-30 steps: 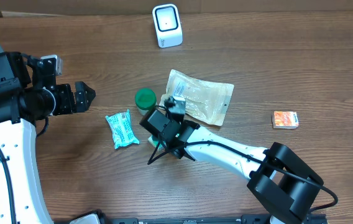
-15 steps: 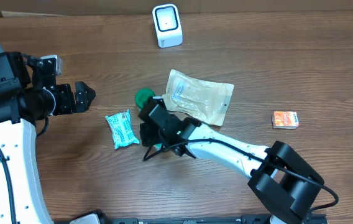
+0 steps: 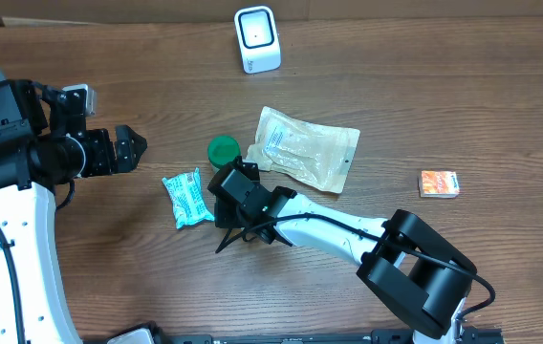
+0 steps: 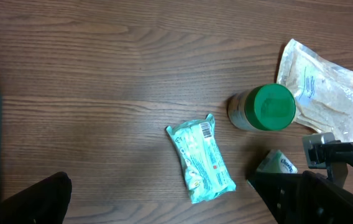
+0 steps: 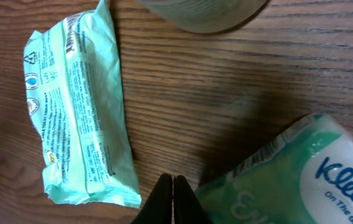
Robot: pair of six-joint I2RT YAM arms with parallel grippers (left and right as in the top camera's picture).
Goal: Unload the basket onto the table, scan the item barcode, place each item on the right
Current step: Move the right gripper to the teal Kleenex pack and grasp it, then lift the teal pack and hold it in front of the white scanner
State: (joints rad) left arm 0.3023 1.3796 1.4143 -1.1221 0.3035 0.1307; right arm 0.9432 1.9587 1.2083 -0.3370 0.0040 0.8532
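The right gripper (image 5: 173, 186) is pressed shut on nothing, its tips set between a mint wipes packet (image 5: 80, 106) and a Kleenex tissue pack (image 5: 288, 174). A green-lidded jar (image 3: 223, 150) and a clear pouch (image 3: 308, 148) are placed between these and the scanner (image 3: 257, 38) at the far edge. The left gripper (image 3: 130, 149) is held wide open and empty, well apart.

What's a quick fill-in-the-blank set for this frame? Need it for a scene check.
1. The lid of the jar is ___.
2. The right gripper is ___, with nothing between its fingers.
3. The tissue pack beside it bears the brand ___.
4. The small box lying apart from the rest is ___.

Missing words: green; shut; Kleenex; orange.
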